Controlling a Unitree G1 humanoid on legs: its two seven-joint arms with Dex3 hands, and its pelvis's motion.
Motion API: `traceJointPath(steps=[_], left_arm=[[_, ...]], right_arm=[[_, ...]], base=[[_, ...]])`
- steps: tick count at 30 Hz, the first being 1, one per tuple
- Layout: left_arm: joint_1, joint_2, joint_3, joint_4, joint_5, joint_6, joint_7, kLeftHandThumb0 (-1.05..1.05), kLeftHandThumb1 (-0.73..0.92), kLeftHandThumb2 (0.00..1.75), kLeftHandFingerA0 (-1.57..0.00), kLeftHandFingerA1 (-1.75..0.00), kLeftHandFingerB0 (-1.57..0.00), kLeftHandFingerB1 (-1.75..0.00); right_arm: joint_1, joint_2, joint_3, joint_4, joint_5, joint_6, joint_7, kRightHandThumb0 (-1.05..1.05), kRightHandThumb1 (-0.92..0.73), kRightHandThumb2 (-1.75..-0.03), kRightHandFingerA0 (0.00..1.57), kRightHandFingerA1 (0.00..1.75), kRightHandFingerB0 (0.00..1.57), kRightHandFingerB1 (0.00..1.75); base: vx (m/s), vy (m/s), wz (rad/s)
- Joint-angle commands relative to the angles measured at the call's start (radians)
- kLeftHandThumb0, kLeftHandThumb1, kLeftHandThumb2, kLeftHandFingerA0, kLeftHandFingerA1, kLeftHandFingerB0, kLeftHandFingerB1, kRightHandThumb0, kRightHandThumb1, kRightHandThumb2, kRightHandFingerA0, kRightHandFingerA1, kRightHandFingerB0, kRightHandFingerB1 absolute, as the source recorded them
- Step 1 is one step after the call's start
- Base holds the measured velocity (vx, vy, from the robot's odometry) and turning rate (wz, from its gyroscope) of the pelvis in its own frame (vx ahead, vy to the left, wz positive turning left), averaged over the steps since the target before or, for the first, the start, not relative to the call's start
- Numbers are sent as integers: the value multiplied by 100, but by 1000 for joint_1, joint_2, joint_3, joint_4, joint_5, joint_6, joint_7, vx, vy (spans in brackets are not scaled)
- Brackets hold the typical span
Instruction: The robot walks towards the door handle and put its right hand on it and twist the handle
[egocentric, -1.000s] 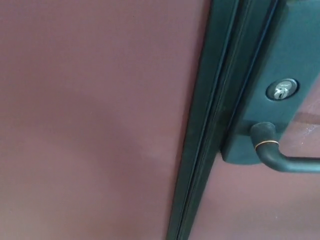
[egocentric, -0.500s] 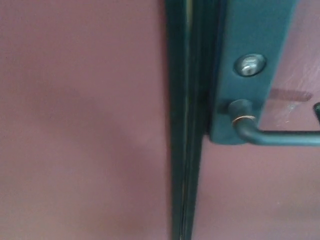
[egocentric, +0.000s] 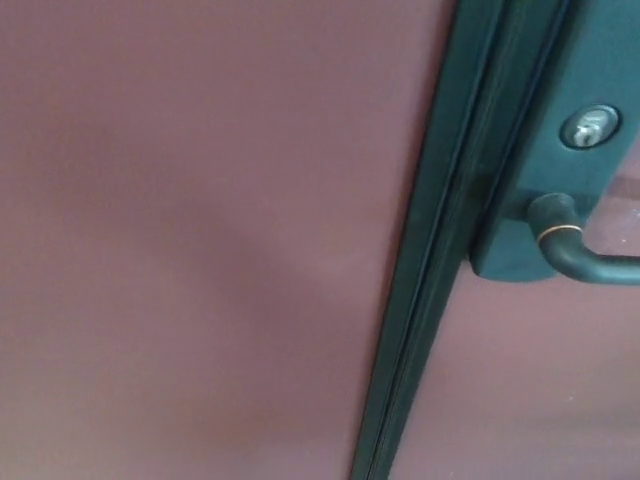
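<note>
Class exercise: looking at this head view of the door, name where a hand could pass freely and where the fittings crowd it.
Free: the wide maroon panel left of the dark green frame strip, and the maroon surface below the lever handle. Crowded: the upper right, where the lock plate, keyhole and handle sit close together. No robot hand is in view.

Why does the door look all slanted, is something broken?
Nothing looks broken. The dark green door edge leans only because the camera is tilted. The door handle and keyhole sit properly on their green plate. One thin brassy ring circles the handle's neck. No robot hand shows.
</note>
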Motion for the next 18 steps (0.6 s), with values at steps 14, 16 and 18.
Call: traceJointPath(steps=[14,16,18], left_arm=[[5,0,-35,0,26,-2,0,-42,45,74,-52,-56,-38,-47],[-1,0,-36,-1,24,-1,1,-42,45,74,-52,-56,-38,-47],[-1,0,-37,-1,23,-1,2,-42,45,74,-52,-56,-38,-47]], right_arm=[[65,-27,26,42,-8,-45,-9,-13,-67,-59,66,56,40,42],[52,-31,28,46,-2,-47,-6,-13,-67,-59,66,56,40,43],[51,-32,31,49,0,-50,-6,-13,-67,-59,66,56,40,43]], base=[[-3,-43,1],[0,0,0],[0,0,0]])
